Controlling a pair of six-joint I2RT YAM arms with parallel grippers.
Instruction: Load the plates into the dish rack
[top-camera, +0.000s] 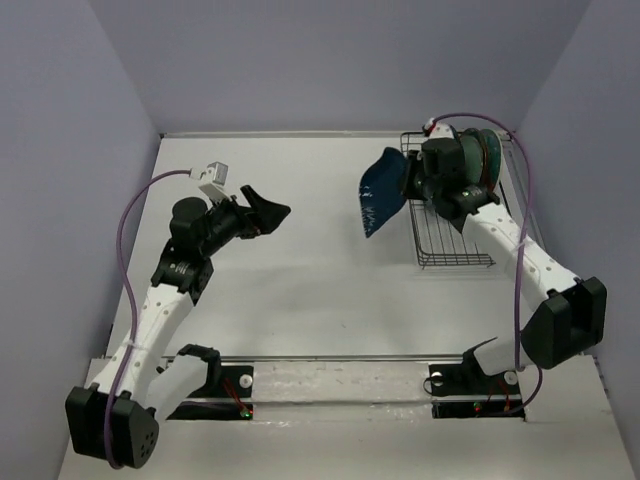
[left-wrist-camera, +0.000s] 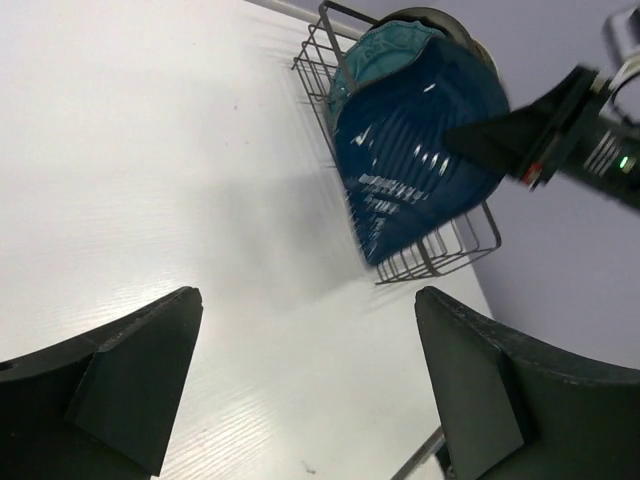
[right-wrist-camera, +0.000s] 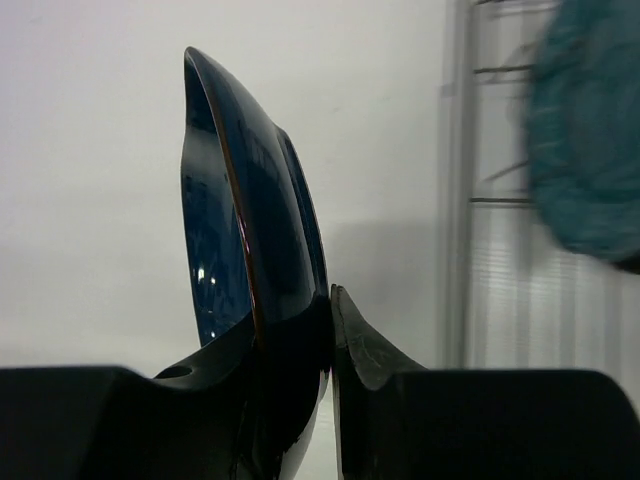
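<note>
A small dark-blue leaf-shaped plate (top-camera: 378, 192) hangs on edge in the air just left of the black wire dish rack (top-camera: 455, 252). My right gripper (top-camera: 410, 186) is shut on its rim; in the right wrist view the fingers pinch the plate (right-wrist-camera: 250, 200) at its lower edge, gripper (right-wrist-camera: 330, 305). A teal plate (top-camera: 487, 155) stands upright at the rack's far end, seen blurred in the right wrist view (right-wrist-camera: 590, 130). My left gripper (top-camera: 270, 212) hovers open and empty over the table's left middle. Its wrist view (left-wrist-camera: 308, 300) looks toward the blue plate (left-wrist-camera: 420, 140) and the rack (left-wrist-camera: 440, 255).
The rack sits against the right wall at the back right of the white table (top-camera: 300, 290). Its near half (top-camera: 450, 235) holds only bare wire. Purple cables loop above both arms. Grey walls close in the table on three sides.
</note>
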